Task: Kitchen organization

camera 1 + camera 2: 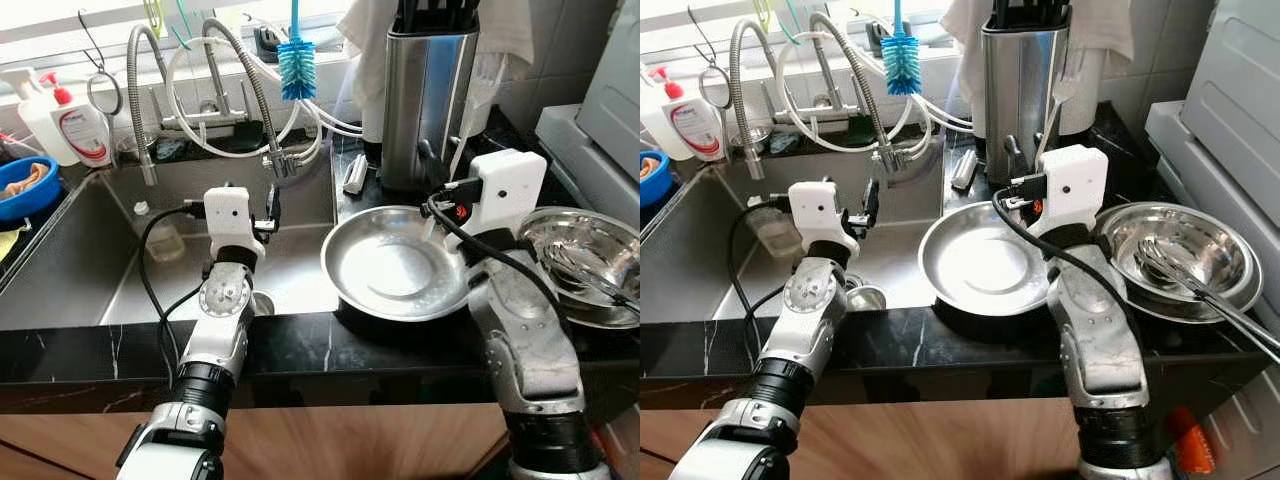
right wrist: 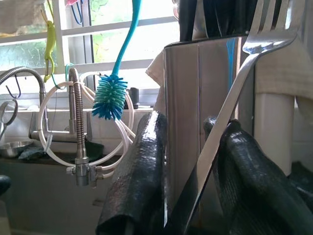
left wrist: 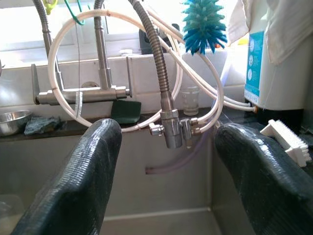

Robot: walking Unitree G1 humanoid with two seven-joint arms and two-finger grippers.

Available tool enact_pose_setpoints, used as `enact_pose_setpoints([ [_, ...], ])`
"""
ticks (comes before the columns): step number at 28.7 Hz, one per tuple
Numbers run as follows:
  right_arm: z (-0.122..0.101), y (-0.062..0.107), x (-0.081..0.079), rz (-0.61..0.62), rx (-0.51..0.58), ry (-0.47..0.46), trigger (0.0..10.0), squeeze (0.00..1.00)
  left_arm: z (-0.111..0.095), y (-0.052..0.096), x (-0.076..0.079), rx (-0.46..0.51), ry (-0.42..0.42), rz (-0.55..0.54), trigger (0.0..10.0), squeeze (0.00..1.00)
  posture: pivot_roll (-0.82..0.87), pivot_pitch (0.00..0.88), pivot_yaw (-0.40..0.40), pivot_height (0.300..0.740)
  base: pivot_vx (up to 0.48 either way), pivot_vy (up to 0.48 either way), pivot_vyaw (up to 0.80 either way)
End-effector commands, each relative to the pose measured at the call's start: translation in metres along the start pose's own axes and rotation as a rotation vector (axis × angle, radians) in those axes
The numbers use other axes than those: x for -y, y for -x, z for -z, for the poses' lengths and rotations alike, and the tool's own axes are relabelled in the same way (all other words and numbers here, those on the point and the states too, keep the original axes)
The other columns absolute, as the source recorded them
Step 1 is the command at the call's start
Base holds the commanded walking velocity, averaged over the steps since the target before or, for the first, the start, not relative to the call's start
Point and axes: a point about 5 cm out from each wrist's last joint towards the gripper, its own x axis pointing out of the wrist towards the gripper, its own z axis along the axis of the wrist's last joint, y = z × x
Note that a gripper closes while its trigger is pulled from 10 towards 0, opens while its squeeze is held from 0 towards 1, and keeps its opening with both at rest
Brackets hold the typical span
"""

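From the head cameras, the right tool [image 1: 1038, 165] sits above the black stone counter [image 1: 300, 350], raised over the far rim of the shallow round steel plate [image 1: 398, 262] and just before the tall steel cutlery holder [image 1: 428, 95]. A silver fork [image 1: 1060, 105] rises from it, tines up, against the holder. To the right, a steel bowl [image 1: 1185, 255] holds more utensils. The left tool [image 1: 272, 205] hangs over the steel sink [image 1: 80, 270], forearm angled up from the counter edge, pointing toward the coiled metal tap hose [image 1: 250, 90] and the blue bottle brush [image 1: 297, 65].

In the left wrist view the left tool's fingers [image 3: 83, 181] stand wide apart with nothing between them.

In the right wrist view the right tool's fingers [image 2: 139, 176] are closed on the fork's handle, which slants upward across the holder's face.

The grip looks low and narrow on the handle, so the fork could pivot or slip; lifted carelessly, its tines might catch the holder's rim and knock it.
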Motion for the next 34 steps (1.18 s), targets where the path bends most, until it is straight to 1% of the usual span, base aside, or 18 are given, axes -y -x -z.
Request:
enact_pose_setpoints([
  [1, 0.0001, 0.0019, -0.0076, 0.003, 0.016, -0.005, 10.0, 0.00, -0.0067, 0.0002, -0.0057, 0.041, -0.015, -0.026, 10.0, 0.00, -0.31, 0.000, 0.149, 0.740, 0.000, 0.000, 0.00],
  [3, 0.0029, 0.0038, -0.0097, 0.029, 0.014, -0.038, 10.0, 0.00, -0.0069, 0.0008, -0.0052, 0.042, -0.019, -0.029, 10.0, 0.00, -0.30, 0.000, 0.151, 0.740, 0.000, 0.000, 0.00],
  [5, 0.0031, 0.0039, -0.0117, 0.031, 0.021, -0.032, 10.0, 0.00, -0.0071, 0.0011, -0.0056, 0.043, -0.020, -0.030, 10.0, 0.00, -0.30, 0.000, 0.156, 0.740, 0.000, 0.000, 0.00],
  [8, 0.0030, 0.0035, -0.0131, 0.046, 0.027, -0.042, 10.0, 0.00, -0.0093, 0.0004, -0.0067, 0.055, -0.043, -0.020, 10.0, 0.00, -0.30, 0.000, 0.157, 0.740, 0.000, 0.000, 0.00],
  [12, 0.0028, 0.0031, -0.0135, 0.053, 0.036, -0.041, 10.0, 0.00, -0.0105, 0.0003, -0.0083, 0.059, -0.042, -0.031, 10.0, 0.00, -0.30, 0.000, 0.153, 0.740, 0.000, 0.000, 0.00],
  [16, 0.0035, 0.0014, -0.0126, 0.059, 0.035, -0.056, 10.0, 0.00, -0.0100, 0.0017, -0.0064, 0.057, -0.040, -0.023, 10.0, 0.00, -0.30, 0.000, 0.151, 0.740, 0.000, 0.000, 0.00],
  [19, 0.0039, 0.0003, -0.0126, 0.056, 0.032, -0.057, 10.0, 0.00, -0.0090, 0.0016, -0.0055, 0.044, -0.024, -0.022, 10.0, 0.00, -0.30, 0.000, 0.151, 0.740, 0.000, 0.000, 0.00],
  [34, 0.0059, -0.0041, -0.0110, 0.064, 0.016, -0.072, 10.0, 0.00, -0.0078, 0.0026, -0.0043, 0.029, -0.021, -0.010, 10.0, 0.00, -0.30, 0.000, 0.150, 0.740, 0.000, 0.466, 0.00],
])
